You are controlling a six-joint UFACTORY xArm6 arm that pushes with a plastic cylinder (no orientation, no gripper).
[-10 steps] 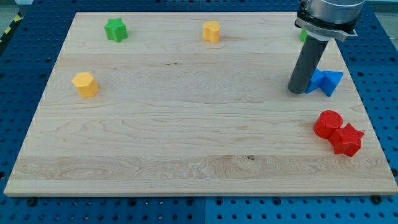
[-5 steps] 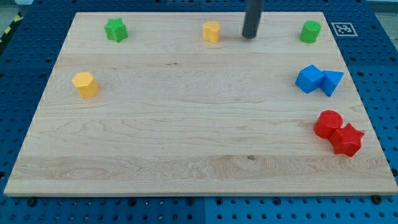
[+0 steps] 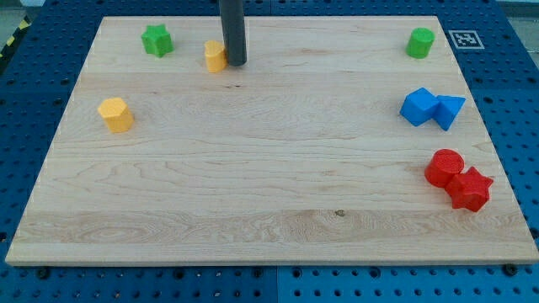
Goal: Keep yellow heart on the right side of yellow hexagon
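Note:
The yellow heart (image 3: 215,56) lies near the view's top, left of centre. My tip (image 3: 236,63) stands right against the heart's right side. The yellow hexagon (image 3: 115,114) lies at the view's left, lower than the heart and to its left. The heart is to the right of the hexagon. The rod rises out of the view's top edge.
A green star (image 3: 157,39) sits at the top left, close to the heart's left. A green cylinder (image 3: 420,42) is at the top right. Two blue blocks (image 3: 418,107) (image 3: 450,110) touch at the right. A red cylinder (image 3: 444,167) and a red star (image 3: 470,188) touch at the lower right.
The rod swept from the blue blocks at the right across the top to the left. It has pushed the yellow heart leftward, toward the green star. Other blocks have not moved.

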